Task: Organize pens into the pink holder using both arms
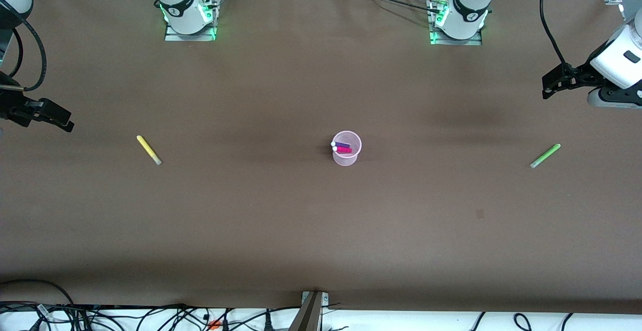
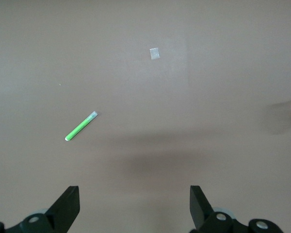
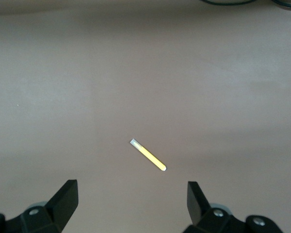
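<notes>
Pink holder (image 1: 346, 151) mid-worktop (image 1: 321, 230), translucent, pale-rimmed, holding purple pen (image 1: 341, 144) and magenta pen (image 1: 343, 149), pale caps up.

Yellow pen (image 1: 149, 150) flat toward right arm's end, green pen (image 1: 545, 156) flat toward left arm's end. Left gripper (image 2: 135, 204) and right gripper (image 3: 131, 200) hovering above the worktop ends, fingers wide apart, empty.

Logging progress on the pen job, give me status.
Left gripper open, over table above green pen. Right gripper open, above yellow pen. Purple pen and magenta pen in pink holder. Nothing blocking.
</notes>
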`<state>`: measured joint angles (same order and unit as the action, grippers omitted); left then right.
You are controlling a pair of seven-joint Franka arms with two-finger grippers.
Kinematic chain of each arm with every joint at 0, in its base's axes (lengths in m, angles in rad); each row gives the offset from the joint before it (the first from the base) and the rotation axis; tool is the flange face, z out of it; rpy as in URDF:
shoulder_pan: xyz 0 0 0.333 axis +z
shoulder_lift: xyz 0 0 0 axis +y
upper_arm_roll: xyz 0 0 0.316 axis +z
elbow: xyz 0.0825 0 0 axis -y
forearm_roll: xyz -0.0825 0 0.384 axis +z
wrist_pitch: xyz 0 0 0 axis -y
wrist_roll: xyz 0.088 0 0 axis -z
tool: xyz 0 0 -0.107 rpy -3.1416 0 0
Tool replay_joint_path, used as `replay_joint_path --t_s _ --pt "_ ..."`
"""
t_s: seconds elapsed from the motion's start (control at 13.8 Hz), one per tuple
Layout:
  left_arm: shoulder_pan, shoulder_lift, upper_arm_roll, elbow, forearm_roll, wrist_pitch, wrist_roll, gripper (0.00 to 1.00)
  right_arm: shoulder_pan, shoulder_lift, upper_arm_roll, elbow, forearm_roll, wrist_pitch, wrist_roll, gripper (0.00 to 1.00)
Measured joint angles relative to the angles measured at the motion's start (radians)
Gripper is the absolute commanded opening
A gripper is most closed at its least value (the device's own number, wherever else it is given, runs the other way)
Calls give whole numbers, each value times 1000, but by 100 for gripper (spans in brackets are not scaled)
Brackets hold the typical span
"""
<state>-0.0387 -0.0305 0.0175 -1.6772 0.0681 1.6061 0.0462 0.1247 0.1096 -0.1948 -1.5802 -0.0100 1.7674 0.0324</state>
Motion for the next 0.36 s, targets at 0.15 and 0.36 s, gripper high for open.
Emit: replay_joint_path --t_s 0.15,0.36 --pt "0 0 0 0 0 0 0 100 -90 0 96 6 0 -8 0 99" --pt "0 0 0 0 0 0 0 100 -113 0 117 11 0 -13 -1 99"
